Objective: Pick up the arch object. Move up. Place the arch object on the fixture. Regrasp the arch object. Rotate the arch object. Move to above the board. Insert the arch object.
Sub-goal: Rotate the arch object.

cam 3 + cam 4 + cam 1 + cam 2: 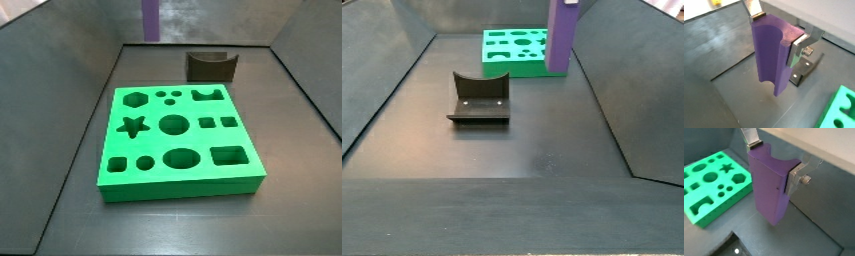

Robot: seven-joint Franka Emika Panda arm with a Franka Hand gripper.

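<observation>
My gripper [777, 30] is shut on the purple arch object [771, 55] and holds it upright by its top end, notch end up, well above the floor. Both wrist views show it between the fingers [774, 159]. In a side view the arch object [563, 35] hangs in front of the right part of the green board [523, 64]; the gripper is cut off above the frame. It also hangs at the frame's top in a side view [150, 18]. The dark fixture [480, 98] stands apart on the floor, also seen below the block in a wrist view [805, 66].
The board [150, 145] with its shaped holes lies on the dark floor [543, 150], its arch hole at the far right corner. The fixture [211, 66] stands behind the board. Sloped dark walls [623, 70] close in the workspace on the sides.
</observation>
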